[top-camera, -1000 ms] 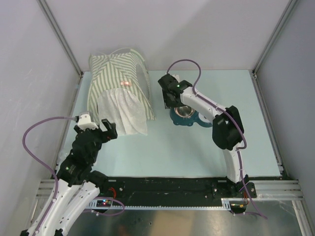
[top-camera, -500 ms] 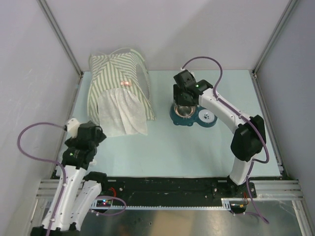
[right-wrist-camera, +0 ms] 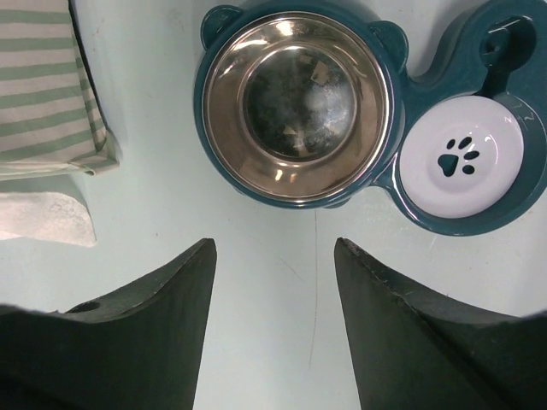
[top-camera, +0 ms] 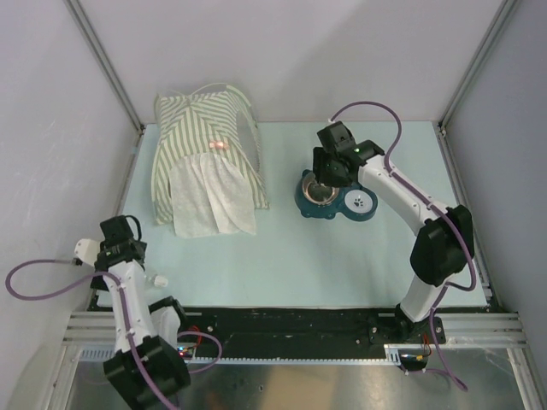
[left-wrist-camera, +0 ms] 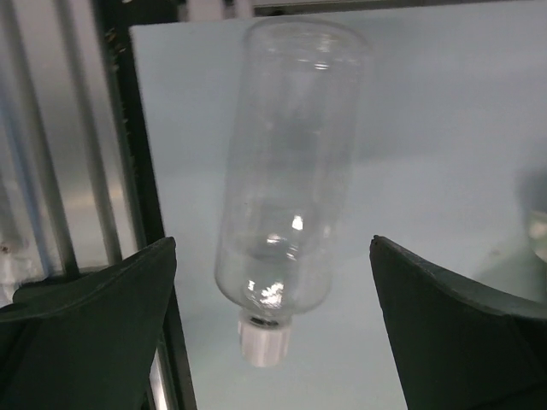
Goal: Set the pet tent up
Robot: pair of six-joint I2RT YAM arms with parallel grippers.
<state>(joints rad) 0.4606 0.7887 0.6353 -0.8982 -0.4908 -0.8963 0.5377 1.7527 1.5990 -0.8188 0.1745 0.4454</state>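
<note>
The pet tent (top-camera: 205, 154) stands at the back left of the table, olive and white striped, its sheer white flap (top-camera: 214, 203) hanging down the front and a small pink-red mark (top-camera: 220, 143) above it. A striped corner of the pet tent (right-wrist-camera: 43, 85) also shows in the right wrist view. My left gripper (top-camera: 118, 242) is far from it at the near left edge, open (left-wrist-camera: 273, 242) over a clear bottle. My right gripper (top-camera: 329, 168) hovers to the tent's right, open (right-wrist-camera: 274, 243) with bare table between its fingers.
A clear plastic bottle (left-wrist-camera: 291, 162) with a white cap lies by the table's left edge rail (left-wrist-camera: 145, 171). A teal double feeder (top-camera: 335, 203) sits right of the tent, with a steel bowl (right-wrist-camera: 299, 102) and a white paw-print dish (right-wrist-camera: 461, 158).
My left arm has pulled back from beside the tent flap to the near left edge. My right gripper has moved right, away from the tent, to above the steel bowl.
</note>
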